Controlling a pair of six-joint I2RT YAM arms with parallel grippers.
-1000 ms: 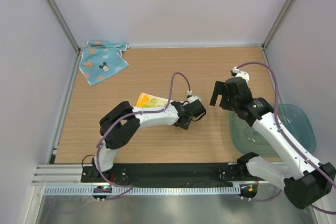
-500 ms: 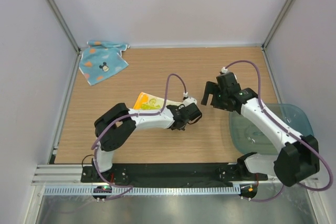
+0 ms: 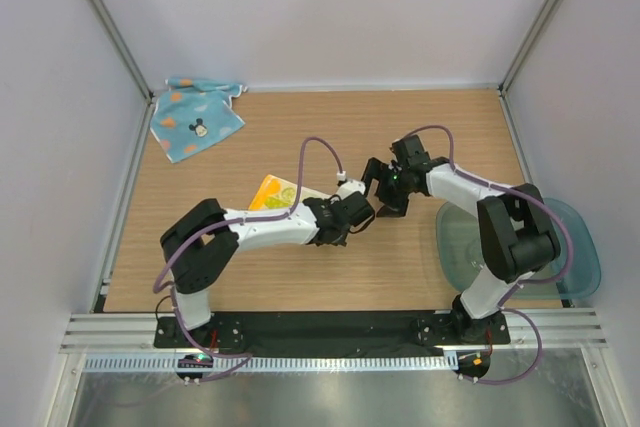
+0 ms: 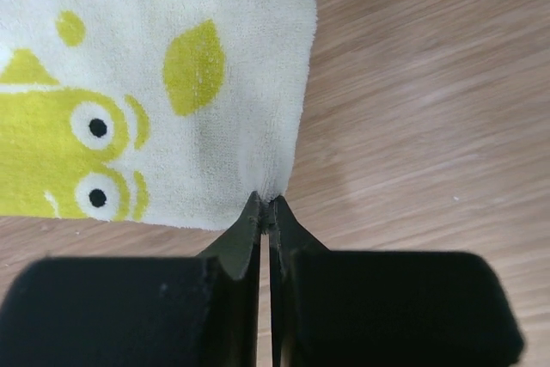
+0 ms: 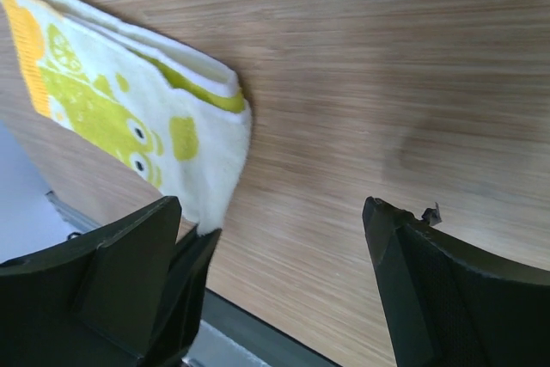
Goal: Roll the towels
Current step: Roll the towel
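The yellow towel point(image 4: 155, 109) with green cartoon print lies folded on the wooden table, partly under my left arm in the top view point(image 3: 272, 190). My left gripper point(image 4: 268, 205) is shut on its near right corner, seen from above at mid-table point(image 3: 352, 217). My right gripper point(image 5: 284, 238) hangs open just right of that corner, its fingers point(image 5: 129, 272) wide apart with only bare wood between them; the towel point(image 5: 129, 109) lies off its left finger. From above, the right gripper point(image 3: 380, 190) almost touches the left one. The light blue towel point(image 3: 195, 119) with the mouse face lies crumpled at the far left corner.
A clear bluish plastic tub point(image 3: 575, 247) sits at the right edge of the table, partly under my right arm. White walls with metal posts close in the table on three sides. A black rail point(image 3: 330, 332) runs along the near edge.
My left gripper has shut on the yellow towel's corner. My right arm has swung left from beside the tub until its open gripper hangs next to the left one.
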